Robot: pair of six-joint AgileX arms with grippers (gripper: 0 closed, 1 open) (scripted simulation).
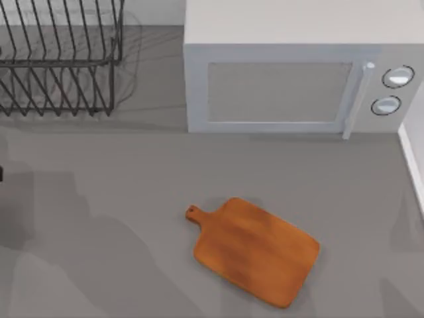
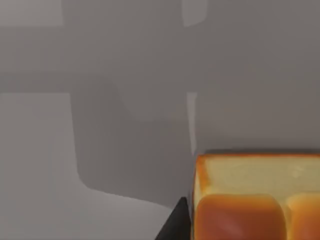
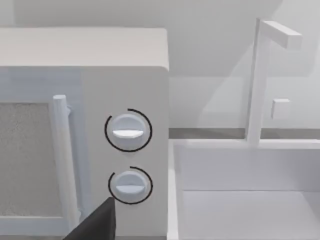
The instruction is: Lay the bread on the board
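The board (image 1: 255, 250) is a flat orange-brown wooden slab lying at an angle on the grey table, front centre, with its short holed handle (image 1: 194, 213) pointing to the left. The bread (image 2: 255, 200) is a golden-brown loaf with bun-like segments and a paler side, seen close up in the left wrist view. A dark finger (image 2: 174, 225) of my left gripper presses against its side, and the loaf hangs above the shadowed table. In the right wrist view a dark finger (image 3: 95, 222) of my right gripper points toward the microwave's dials.
A white microwave (image 1: 291, 73) stands at the back, centre to right, with two dials (image 1: 397, 77) on its right side. A black wire dish rack (image 1: 59, 59) fills the back left. A white sink with a faucet (image 3: 260, 80) lies to the right of the microwave.
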